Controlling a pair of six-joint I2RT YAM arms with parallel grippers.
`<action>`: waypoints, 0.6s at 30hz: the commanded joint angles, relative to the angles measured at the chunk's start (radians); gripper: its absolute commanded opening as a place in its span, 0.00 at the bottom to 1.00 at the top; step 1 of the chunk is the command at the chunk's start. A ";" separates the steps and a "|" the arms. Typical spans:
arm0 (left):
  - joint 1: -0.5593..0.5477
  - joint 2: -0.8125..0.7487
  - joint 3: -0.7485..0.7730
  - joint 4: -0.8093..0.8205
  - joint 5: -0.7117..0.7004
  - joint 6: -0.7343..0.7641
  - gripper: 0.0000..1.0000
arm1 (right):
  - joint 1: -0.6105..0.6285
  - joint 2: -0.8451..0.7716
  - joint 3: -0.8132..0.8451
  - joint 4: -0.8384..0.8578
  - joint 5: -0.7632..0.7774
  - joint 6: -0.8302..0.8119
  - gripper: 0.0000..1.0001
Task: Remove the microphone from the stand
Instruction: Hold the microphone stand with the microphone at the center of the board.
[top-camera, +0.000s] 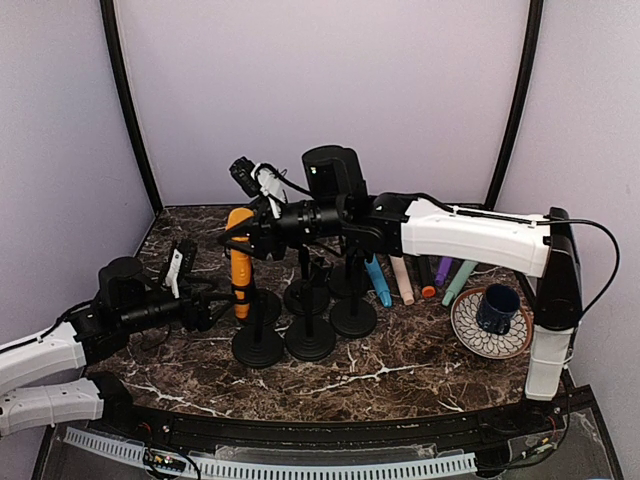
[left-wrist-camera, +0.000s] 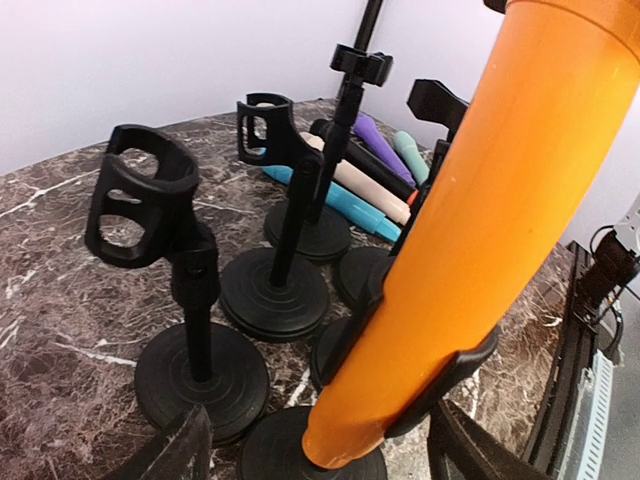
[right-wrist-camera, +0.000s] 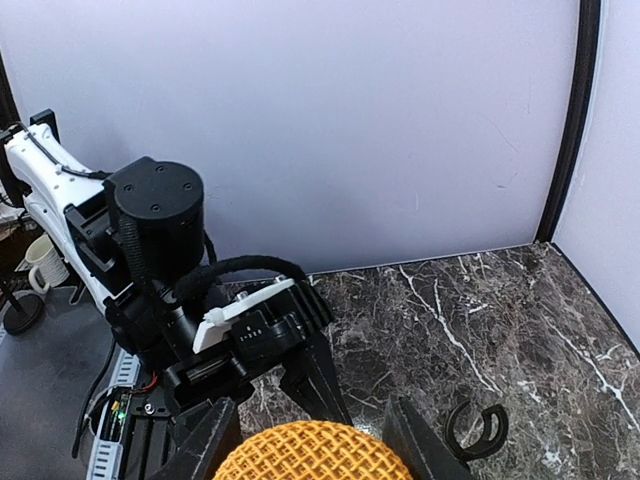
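Orange microphone (left-wrist-camera: 480, 220): rigid, slick tapered barrel, likely light, seated in stand clip (left-wrist-camera: 440, 378). Its mesh head (right-wrist-camera: 300, 462) clamped in right hand (right-wrist-camera: 312, 440); left hand (left-wrist-camera: 320, 455) spread beside lower end. Grip barrel above clip.

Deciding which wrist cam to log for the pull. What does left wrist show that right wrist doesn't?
Left wrist only: the orange microphone body seated in its stand clip, the empty stands, the coloured microphones lying behind them, and the open left gripper straddling the mic's lower end.
Right wrist only: the mesh head between the closed right gripper fingers, and the left arm beyond.
Both: the same orange microphone and the marble table.
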 joint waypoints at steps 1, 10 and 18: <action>-0.048 -0.045 -0.116 0.231 -0.218 -0.080 0.75 | 0.003 -0.045 -0.010 0.055 0.090 0.010 0.20; -0.187 0.152 -0.239 0.584 -0.343 -0.014 0.67 | 0.003 -0.022 0.012 0.041 0.186 0.071 0.20; -0.233 0.304 -0.288 0.795 -0.432 0.070 0.54 | 0.004 -0.003 0.041 0.028 0.214 0.094 0.20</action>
